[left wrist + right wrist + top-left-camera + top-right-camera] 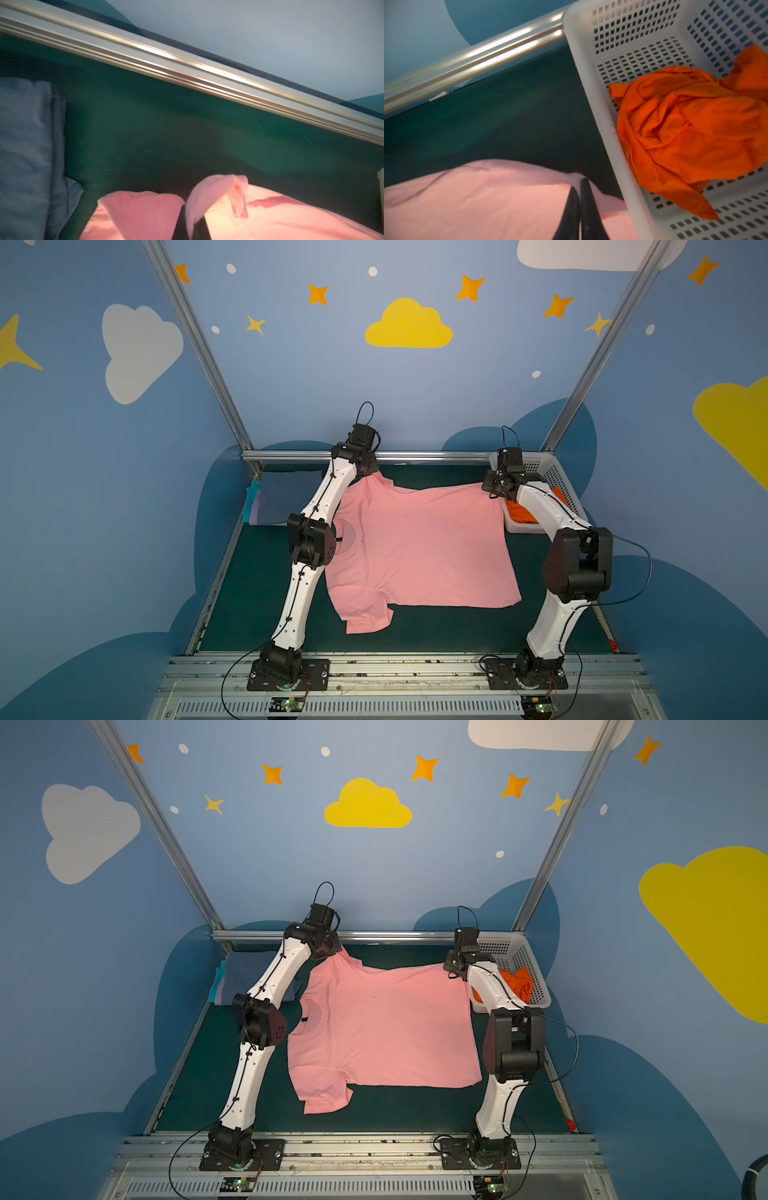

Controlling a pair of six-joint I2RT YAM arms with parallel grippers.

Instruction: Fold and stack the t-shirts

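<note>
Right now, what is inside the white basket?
A crumpled orange tee lies in the basket. Nothing else shows; whatever may lie under the tee is covered.

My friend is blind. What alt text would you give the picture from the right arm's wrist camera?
The right claw, shut, pinches the edge of a pink t-shirt above a dark green table. Beside it stands a white basket with holes, holding a crumpled orange t-shirt; a metal rail runs behind.
</note>
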